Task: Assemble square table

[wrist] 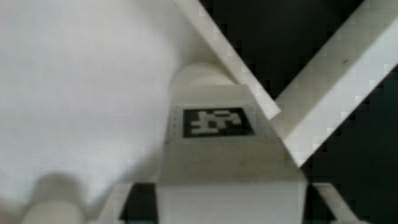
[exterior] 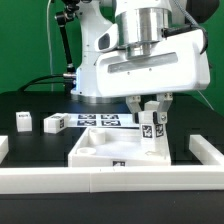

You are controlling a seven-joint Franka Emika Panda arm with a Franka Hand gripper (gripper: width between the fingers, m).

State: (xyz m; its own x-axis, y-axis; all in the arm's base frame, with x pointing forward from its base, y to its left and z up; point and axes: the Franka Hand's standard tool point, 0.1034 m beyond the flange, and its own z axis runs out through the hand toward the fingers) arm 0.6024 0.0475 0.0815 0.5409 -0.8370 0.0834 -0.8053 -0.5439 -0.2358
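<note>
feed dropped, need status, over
Gripper shut on small white tagged leg block, upright. Block at corner of large white square plastic tray top. Nothing seen blocking.

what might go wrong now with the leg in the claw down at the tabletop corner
The leg in the claw stands right beside the raised rim of the tabletop, so a small offset might catch it on the rim rather than seat it. The claw seems to grip only the leg's upper part, so pressing or turning could make it slip or tilt.

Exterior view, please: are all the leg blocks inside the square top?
No, two leg blocks sit on the table outside the square top.
</note>
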